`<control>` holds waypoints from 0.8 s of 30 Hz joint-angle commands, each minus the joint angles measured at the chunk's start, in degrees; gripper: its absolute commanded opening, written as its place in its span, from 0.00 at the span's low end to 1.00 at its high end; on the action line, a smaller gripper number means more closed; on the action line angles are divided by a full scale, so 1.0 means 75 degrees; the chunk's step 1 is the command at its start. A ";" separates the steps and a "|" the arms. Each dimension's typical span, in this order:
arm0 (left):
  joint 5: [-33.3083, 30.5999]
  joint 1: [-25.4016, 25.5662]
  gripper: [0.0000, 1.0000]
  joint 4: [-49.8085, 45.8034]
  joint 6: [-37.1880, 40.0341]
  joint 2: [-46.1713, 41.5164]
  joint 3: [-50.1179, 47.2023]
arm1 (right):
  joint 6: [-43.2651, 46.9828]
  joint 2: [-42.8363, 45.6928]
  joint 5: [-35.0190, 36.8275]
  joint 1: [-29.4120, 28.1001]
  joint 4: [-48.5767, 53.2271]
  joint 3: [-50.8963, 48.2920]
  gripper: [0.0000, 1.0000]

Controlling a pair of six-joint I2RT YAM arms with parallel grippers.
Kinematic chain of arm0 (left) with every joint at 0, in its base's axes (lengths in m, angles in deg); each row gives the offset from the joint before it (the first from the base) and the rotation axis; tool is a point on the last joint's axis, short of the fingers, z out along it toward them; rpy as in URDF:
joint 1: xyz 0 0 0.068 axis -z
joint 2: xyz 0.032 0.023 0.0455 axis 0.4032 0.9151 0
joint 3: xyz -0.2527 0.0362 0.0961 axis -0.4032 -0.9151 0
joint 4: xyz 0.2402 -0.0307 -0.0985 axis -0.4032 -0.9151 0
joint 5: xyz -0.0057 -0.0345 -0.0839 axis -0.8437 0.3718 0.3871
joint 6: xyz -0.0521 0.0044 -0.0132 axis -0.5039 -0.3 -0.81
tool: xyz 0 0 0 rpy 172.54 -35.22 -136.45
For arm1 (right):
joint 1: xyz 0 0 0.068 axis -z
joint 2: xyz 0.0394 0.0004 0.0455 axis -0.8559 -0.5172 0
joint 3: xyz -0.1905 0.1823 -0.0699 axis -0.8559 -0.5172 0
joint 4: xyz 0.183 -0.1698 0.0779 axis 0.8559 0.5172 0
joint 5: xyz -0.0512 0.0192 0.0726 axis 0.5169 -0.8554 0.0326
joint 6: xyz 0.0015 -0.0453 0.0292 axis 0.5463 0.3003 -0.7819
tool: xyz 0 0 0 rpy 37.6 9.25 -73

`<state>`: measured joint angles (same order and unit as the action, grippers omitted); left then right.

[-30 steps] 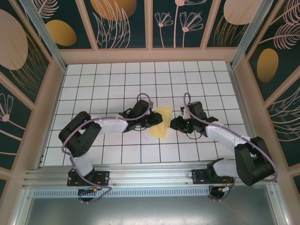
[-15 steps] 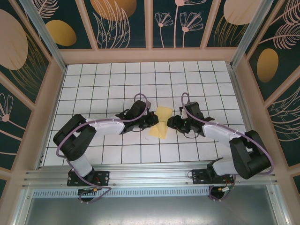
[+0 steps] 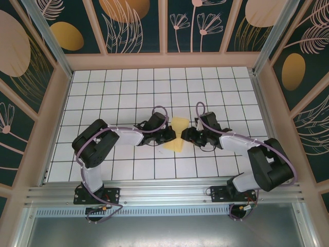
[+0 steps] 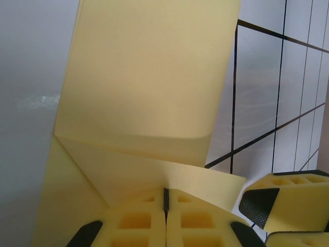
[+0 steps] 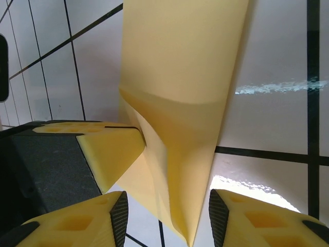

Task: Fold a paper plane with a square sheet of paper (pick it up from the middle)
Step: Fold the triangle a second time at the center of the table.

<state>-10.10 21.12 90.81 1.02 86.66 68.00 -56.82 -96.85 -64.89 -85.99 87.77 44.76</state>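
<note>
Robot lab cell: white gridded surface [image 3: 103, 92] under the left end effector [image 3: 172, 135] and right end effector [image 3: 185, 136], leaf-printed panels [image 3: 133, 25] beyond, aluminium mounting rail [image 3: 164, 193] behind.

- My table [image 3: 103, 103] is a white surface ruled into square tiles by thin dark lines. It is glossy enough to catch a streak of light in the right wrist view.
- A pale wooden frame [image 3: 164, 60] borders it on the left, right and far sides, and a metal rail [image 3: 164, 191] runs along the near edge.
- On it, about midway between left and right and a little toward the near side, lies the yellow sheet of paper [image 3: 177, 135], folded.
- Part of the sheet rests flat on the tiles; from a crease, a flap rises off them.
</note>
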 commanded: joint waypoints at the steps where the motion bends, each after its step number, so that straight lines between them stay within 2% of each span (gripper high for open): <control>1: -0.0022 -0.0059 0.07 -0.0061 0.0079 0.0210 0.0124 | -0.0116 -0.0228 0.0126 -0.0062 -0.0200 0.0215 0.49; 10: 0.0038 -0.0064 0.11 -0.0041 0.0157 0.0295 0.0054 | -0.0265 -0.0768 0.0211 -0.0076 -0.0448 0.0400 0.51; 15: 0.0049 -0.0058 0.15 0.0010 0.0163 0.0255 0.0001 | -0.0289 -0.1054 0.0199 -0.0079 -0.0487 0.0552 0.49; 21: 0.0121 -0.0064 0.25 0.0282 0.0063 0.0106 -0.0134 | -0.0332 -0.1203 0.0087 -0.0080 -0.0694 0.0512 0.48; 24: 0.0032 -0.0059 0.26 0.0344 0.0000 -0.0035 -0.0220 | -0.0351 -0.1120 0.0003 -0.0074 -0.0796 0.0458 0.48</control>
<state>-9.36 21.12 92.78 1.02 87.88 67.72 -58.86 -105.18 -64.02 -86.08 84.33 47.71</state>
